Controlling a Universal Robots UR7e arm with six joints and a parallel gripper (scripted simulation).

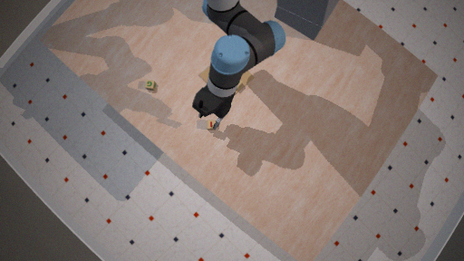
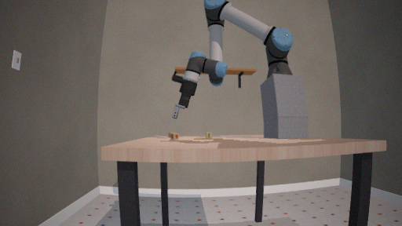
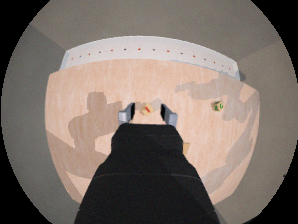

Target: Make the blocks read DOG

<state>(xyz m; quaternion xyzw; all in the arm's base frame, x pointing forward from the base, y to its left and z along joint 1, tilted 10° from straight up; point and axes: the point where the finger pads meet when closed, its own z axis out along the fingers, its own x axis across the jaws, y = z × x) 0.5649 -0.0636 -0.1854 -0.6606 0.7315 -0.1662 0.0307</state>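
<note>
The tool (image 2: 176, 113) is held released and empty, high above the wooden surface (image 1: 294, 190), its fingers spread wide. Seen from the wrist, a small block with a red mark (image 3: 145, 108) is framed between the two fingers, lying on the surface well below them. From above, that block (image 1: 211, 124) is seen just beside the tool's tip. A second block with a green letter (image 1: 150, 84) lies well apart to the left. The mat (image 1: 245, 80) is largely hidden beneath the arm, only its tan corners showing; the blocks on it cannot be seen from above.
</note>
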